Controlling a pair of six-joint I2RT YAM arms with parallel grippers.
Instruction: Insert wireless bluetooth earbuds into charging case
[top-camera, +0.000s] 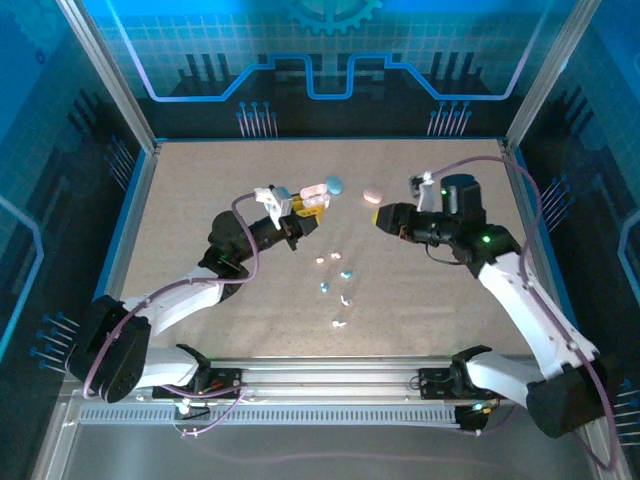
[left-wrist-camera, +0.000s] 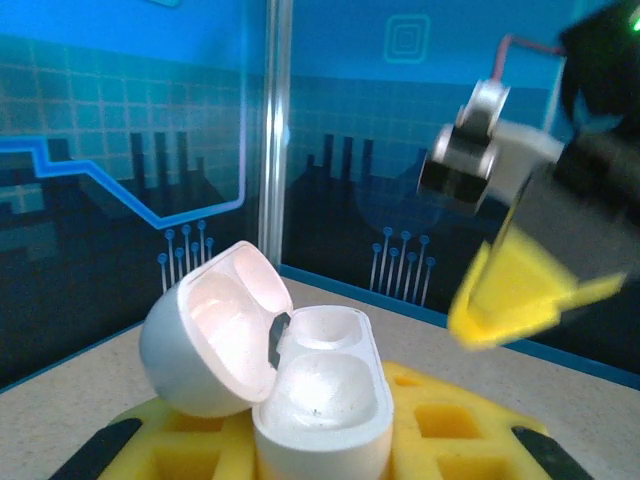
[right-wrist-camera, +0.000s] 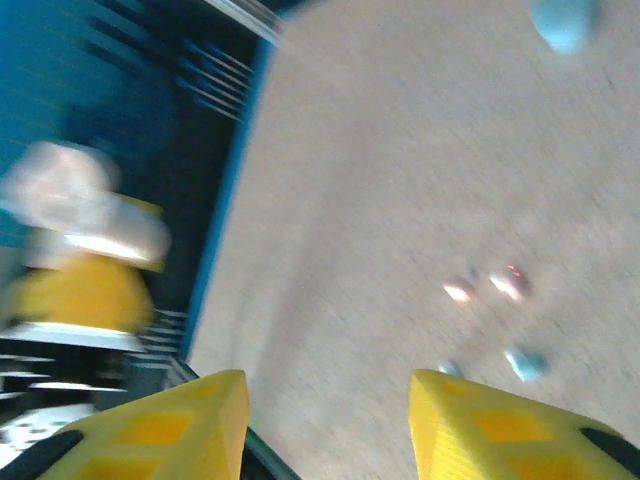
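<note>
Left gripper is clamped on the open white case; its 2 wells are empty. At the right wrist, the right gripper gapes, empty, above earbuds on the tabletop. From above, I'd pinch 1 squarely, keeping the case level.

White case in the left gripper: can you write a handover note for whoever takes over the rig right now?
Left gripper: shut on the white case, lid open, both wells empty.
Right gripper: open, holding nothing, above the table.
Earbuds: about six, loose on the table, nearer the arms than the cases.
Blue case and pink case: lying on the table.
Done: white case held open.
Left: no earbud is in a case yet.
</note>
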